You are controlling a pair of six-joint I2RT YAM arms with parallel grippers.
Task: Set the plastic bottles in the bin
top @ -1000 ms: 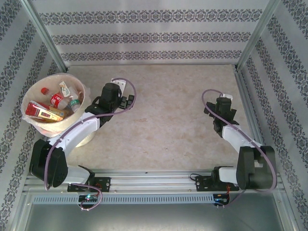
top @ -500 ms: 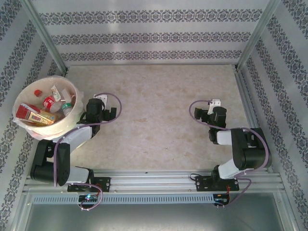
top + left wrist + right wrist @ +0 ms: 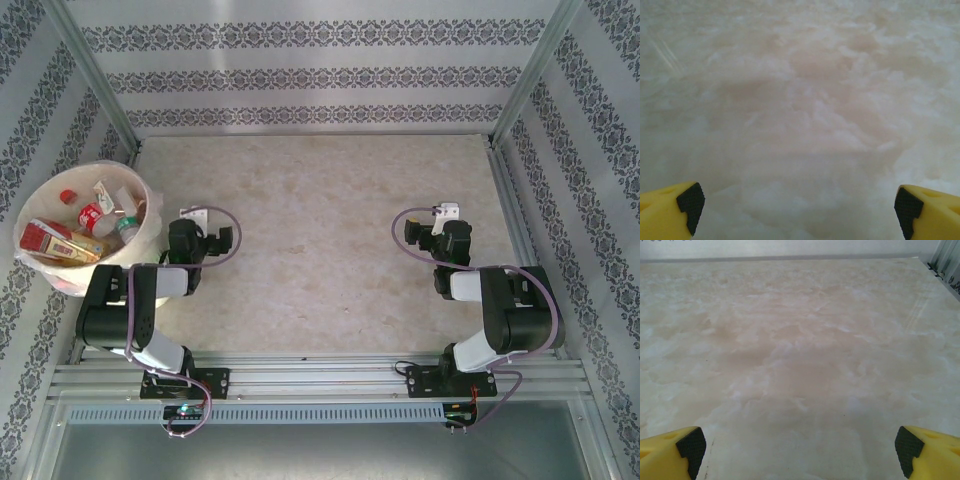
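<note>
Two claws: left gripper (image 3: 797,205) and right gripper (image 3: 797,446) both spread wide, nothing held, bare table (image 3: 320,200) beneath each
bin (image 3: 95,162): at the table's left edge, just beside the left arm, likely set there so that arm can reach over its rim
bottles (image 3: 92,217): heaped inside the bin, red caps and labels showing, lying at all angles as dropped things would
left arm (image 3: 130,290): folded low by its base, claw near the table and pointing to the back of the table, away from the bin
right arm (image 3: 510,310): folded likewise on the right, well apart from the bin
stage: judged done or nearly so; all bottles I can see are in the bin
why spread: with nothing to carry, the tucked pose reads as rest
risk: left arm sits close to the bin wall and could nudge it
</note>
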